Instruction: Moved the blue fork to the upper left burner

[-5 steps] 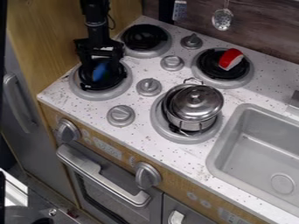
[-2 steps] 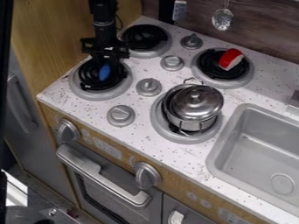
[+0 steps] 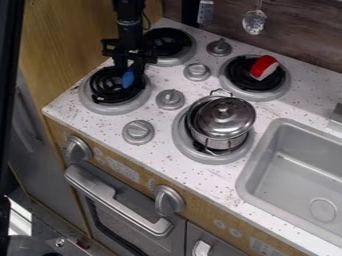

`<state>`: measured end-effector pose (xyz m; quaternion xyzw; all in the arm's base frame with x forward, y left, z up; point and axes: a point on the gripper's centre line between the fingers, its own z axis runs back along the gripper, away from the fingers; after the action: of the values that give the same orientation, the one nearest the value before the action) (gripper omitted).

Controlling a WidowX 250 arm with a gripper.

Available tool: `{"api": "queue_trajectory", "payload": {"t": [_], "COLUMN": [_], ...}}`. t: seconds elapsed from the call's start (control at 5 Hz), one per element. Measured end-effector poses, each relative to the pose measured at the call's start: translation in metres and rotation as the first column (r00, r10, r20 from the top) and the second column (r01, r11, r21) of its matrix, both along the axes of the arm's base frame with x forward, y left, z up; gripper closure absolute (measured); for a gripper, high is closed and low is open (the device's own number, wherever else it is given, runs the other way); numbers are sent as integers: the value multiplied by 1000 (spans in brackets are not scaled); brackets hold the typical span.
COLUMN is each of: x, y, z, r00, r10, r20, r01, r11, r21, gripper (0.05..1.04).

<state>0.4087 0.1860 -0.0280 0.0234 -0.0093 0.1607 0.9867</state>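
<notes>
Small blue fork (image 3: 128, 78), partly hidden.

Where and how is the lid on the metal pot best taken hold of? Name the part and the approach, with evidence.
Probably by the small knob at the middle of the lid, coming from above and pinching its sides. The knob stands up from the lid's rounded, smooth top, while the lid's edge sits down on the pot, offering little to grip.
</notes>
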Motion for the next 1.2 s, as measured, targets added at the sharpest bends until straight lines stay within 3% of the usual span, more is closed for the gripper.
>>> {"api": "queue_trajectory", "payload": {"t": [0.4, 0.8, 1.0, 1.2], "x": [21, 30, 35, 15], "y": [3, 5, -20, -22], "z": [26, 47, 49, 32], "r00": [997, 994, 998, 999], "r10": [41, 69, 24, 40], "r20": [72, 88, 55, -30], "r01": [-41, -68, -24, -40], "r11": [999, 998, 1000, 999], "r21": [-11, -17, -4, 1], "gripper": [679, 680, 680, 680]}}
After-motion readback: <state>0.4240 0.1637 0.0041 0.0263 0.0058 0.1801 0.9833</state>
